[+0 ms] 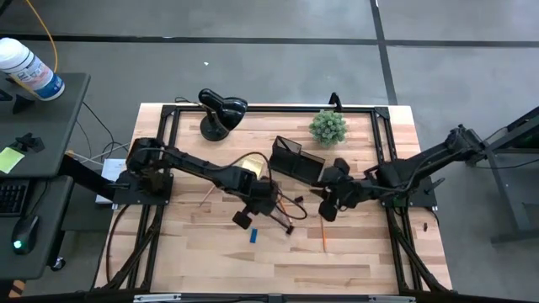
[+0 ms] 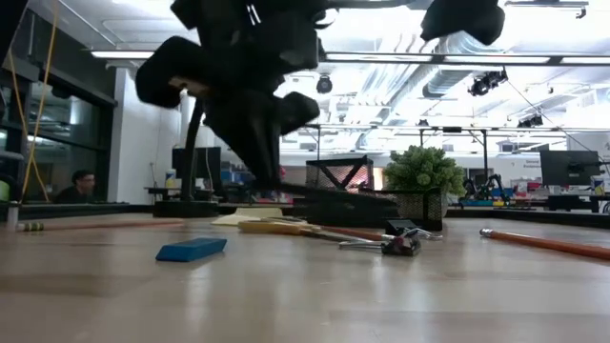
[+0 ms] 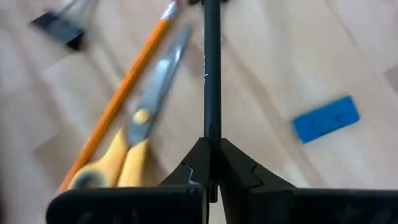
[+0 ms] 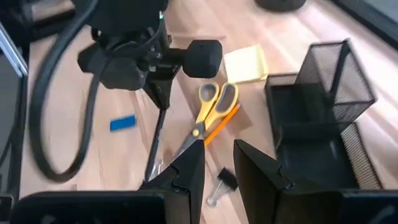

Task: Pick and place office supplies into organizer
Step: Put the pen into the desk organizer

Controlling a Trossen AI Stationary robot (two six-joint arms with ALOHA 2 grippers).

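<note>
My left gripper [image 1: 259, 200] is over the middle of the table, shut on a black pen [image 3: 211, 74]. Below it lie the yellow-handled scissors [image 3: 140, 121], an orange pencil [image 3: 127, 87], a small black clip [image 3: 59, 28] and a blue block [image 3: 326, 118]. My right gripper [image 1: 330, 202] hovers open just to the right, near the black mesh organizer [image 1: 295, 160], and touches nothing. The yellow sticky-note pad [image 4: 245, 62] lies flat beside the organizer. Another orange pencil [image 1: 323, 236] lies nearer the front edge. My left gripper [image 3: 211, 146] pinches the black pen between its two fingers, near one end. The fingers point down and the pen sticks out from them crosswise. The pen is nearly level at the gripper's fingertips. The left finger in the right wrist view hides its far end.
A green potted plant [image 1: 328, 126] and a black desk lamp [image 1: 221, 109] stand near the far edge, behind the organizer. Cables trail from the left arm over the table. Bare wood shows along the near edge [image 1: 278, 269].
</note>
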